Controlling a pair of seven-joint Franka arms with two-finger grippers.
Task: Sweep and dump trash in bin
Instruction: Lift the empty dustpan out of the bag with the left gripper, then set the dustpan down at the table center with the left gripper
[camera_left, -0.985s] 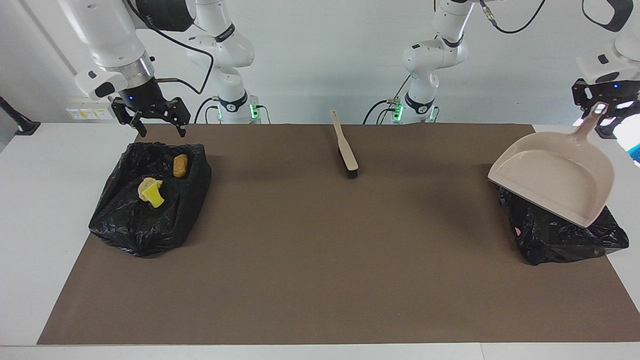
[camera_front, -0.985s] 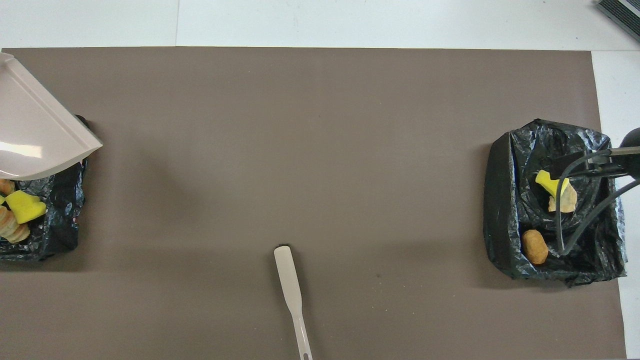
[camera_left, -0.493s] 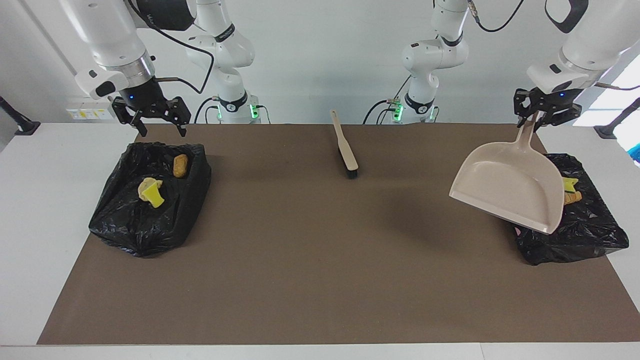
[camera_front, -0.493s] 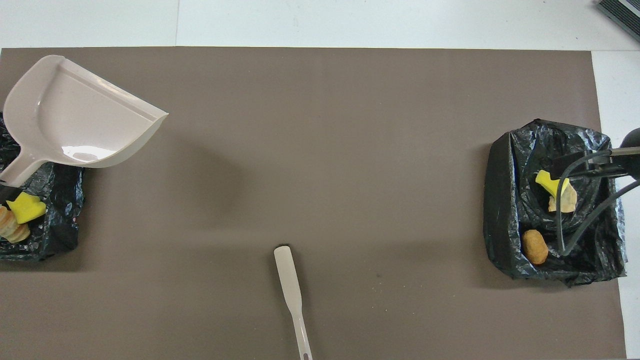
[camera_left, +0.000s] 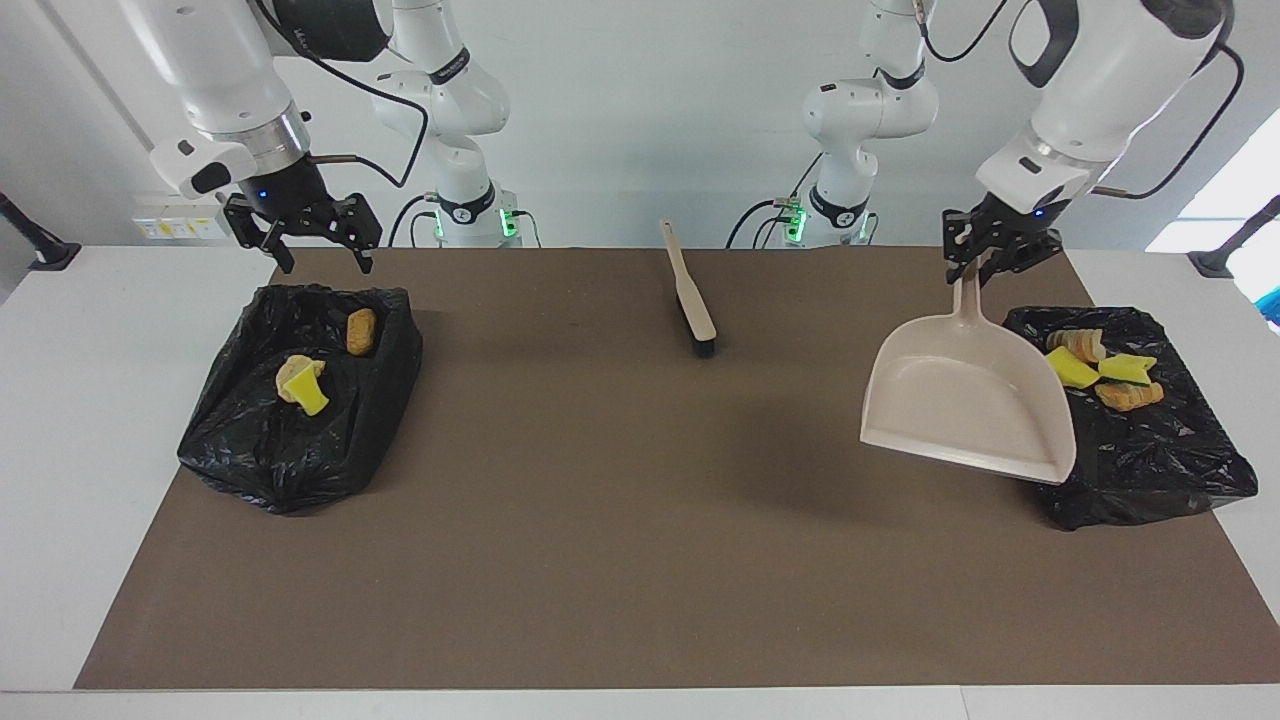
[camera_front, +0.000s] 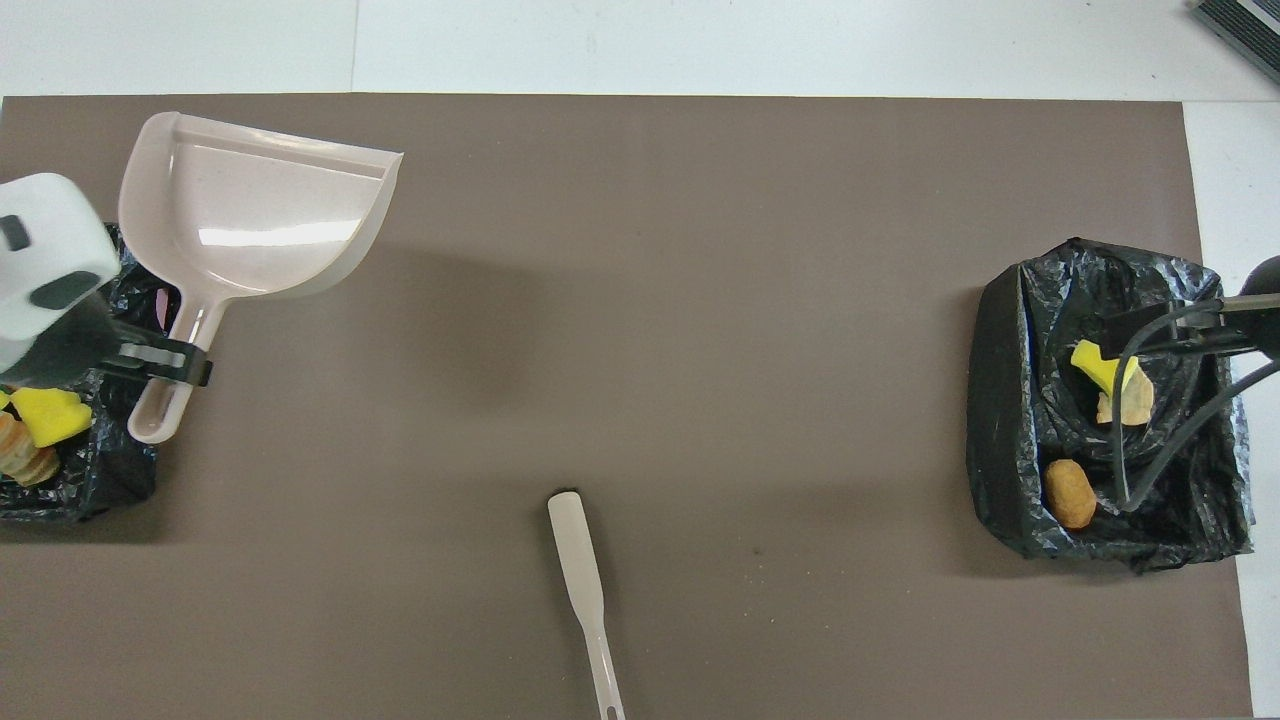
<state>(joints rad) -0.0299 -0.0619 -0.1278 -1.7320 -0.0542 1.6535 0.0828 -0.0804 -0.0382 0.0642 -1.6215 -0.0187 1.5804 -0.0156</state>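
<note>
My left gripper (camera_left: 985, 268) is shut on the handle of the beige dustpan (camera_left: 965, 405), which hangs empty and tilted over the mat beside the black-bagged bin (camera_left: 1150, 460) at the left arm's end. In that bin lies trash: yellow sponge wedges (camera_left: 1072, 368) and striped pastries (camera_left: 1128, 393). From overhead, the dustpan (camera_front: 255, 205) is beside that bin (camera_front: 100, 470). My right gripper (camera_left: 323, 262) hangs open and holds nothing over the edge of a second black-bagged bin (camera_left: 300, 440). That bin holds a yellow wedge (camera_left: 308, 395) and a brown lump (camera_left: 361, 330).
A beige brush (camera_left: 690, 295) lies on the brown mat (camera_left: 620, 520) near the robots, midway between the arms, bristles pointing away from them. It shows in the overhead view as a pale handle (camera_front: 580, 570). White table surrounds the mat.
My left arm has swung the dustpan off the bin toward the table's middle, uncovering the trash in the bag. The right arm has not moved.
</note>
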